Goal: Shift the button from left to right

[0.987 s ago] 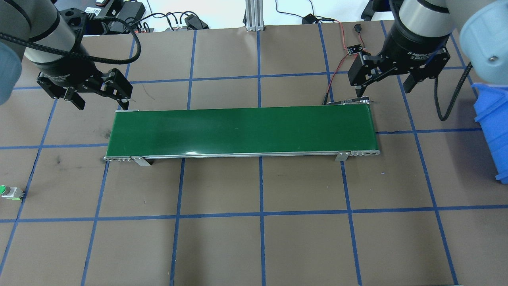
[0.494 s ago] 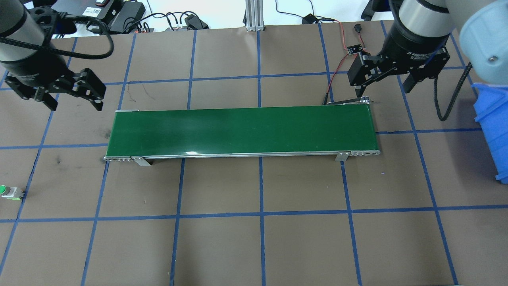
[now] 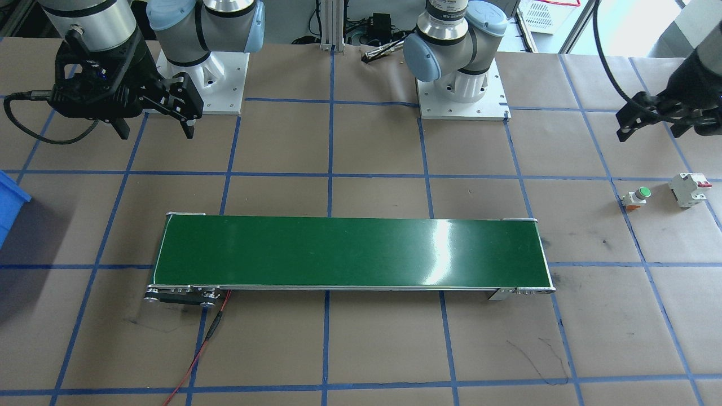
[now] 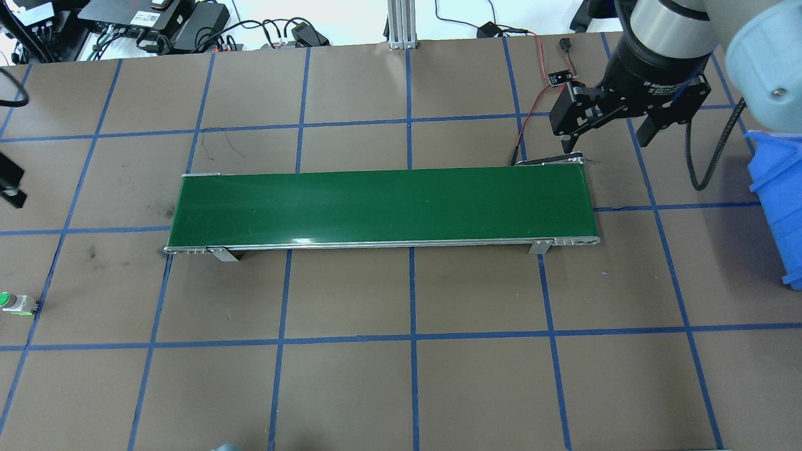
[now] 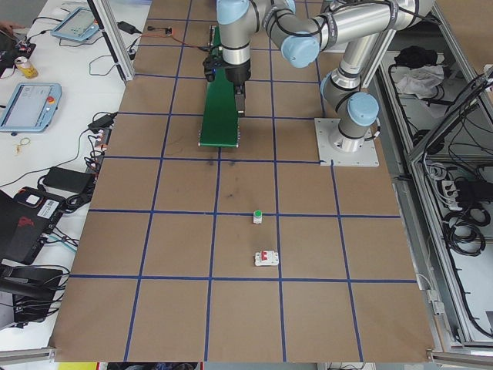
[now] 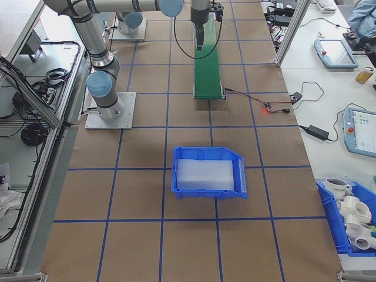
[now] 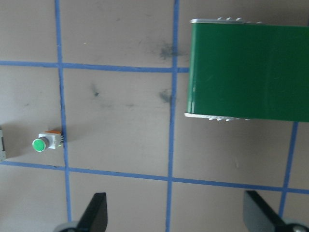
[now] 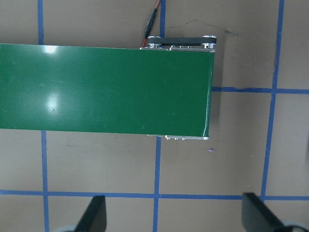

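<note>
Near the tabletop's left edge, the button [image 3: 637, 198] lies on brown paper beside a breaker [image 3: 687, 189]; the overhead view shows only the button [image 4: 14, 303], cut at its border. Blue tape grids the tabletop [image 4: 476, 388], with a green conveyor [image 4: 382, 207] at its middle and a blue bin [image 6: 209, 172] toward the right end. Both the left gripper [image 3: 657, 119] and right gripper [image 4: 608, 122] hang above the paper, fingers apart, holding nothing.

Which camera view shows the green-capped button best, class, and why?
The left wrist-mounted view: the button lies unobstructed there, with green cap, white body and orange base all distinct. The front-facing view and exterior left view show it smaller; overhead has it at the edge. The other views miss it.
</note>
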`<state>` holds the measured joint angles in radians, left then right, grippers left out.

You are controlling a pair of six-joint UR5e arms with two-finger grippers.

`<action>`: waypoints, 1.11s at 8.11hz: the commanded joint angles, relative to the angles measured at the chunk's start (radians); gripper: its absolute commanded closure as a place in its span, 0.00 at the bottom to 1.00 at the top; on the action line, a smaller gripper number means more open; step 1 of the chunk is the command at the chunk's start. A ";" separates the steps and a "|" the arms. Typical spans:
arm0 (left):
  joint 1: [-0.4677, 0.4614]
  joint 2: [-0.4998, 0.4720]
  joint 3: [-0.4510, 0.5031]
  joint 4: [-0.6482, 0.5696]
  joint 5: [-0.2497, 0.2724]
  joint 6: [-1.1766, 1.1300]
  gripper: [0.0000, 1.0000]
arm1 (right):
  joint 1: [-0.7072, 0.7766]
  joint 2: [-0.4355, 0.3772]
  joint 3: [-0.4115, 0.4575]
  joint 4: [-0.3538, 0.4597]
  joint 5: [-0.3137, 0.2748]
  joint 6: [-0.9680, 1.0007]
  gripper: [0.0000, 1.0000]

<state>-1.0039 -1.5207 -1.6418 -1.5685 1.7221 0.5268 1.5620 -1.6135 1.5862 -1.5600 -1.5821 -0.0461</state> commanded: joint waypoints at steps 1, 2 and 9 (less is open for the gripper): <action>0.268 -0.048 -0.022 0.139 0.002 0.284 0.00 | 0.001 0.001 0.000 0.000 -0.001 0.000 0.00; 0.322 -0.105 -0.050 0.231 -0.004 0.365 0.00 | 0.001 0.001 0.000 0.000 -0.001 0.000 0.00; 0.412 -0.360 -0.073 0.377 -0.183 0.351 0.00 | 0.001 0.000 0.000 0.000 -0.003 0.000 0.00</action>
<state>-0.5909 -1.8549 -1.7113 -1.1892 1.5845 0.9474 1.5630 -1.6137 1.5861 -1.5601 -1.5823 -0.0460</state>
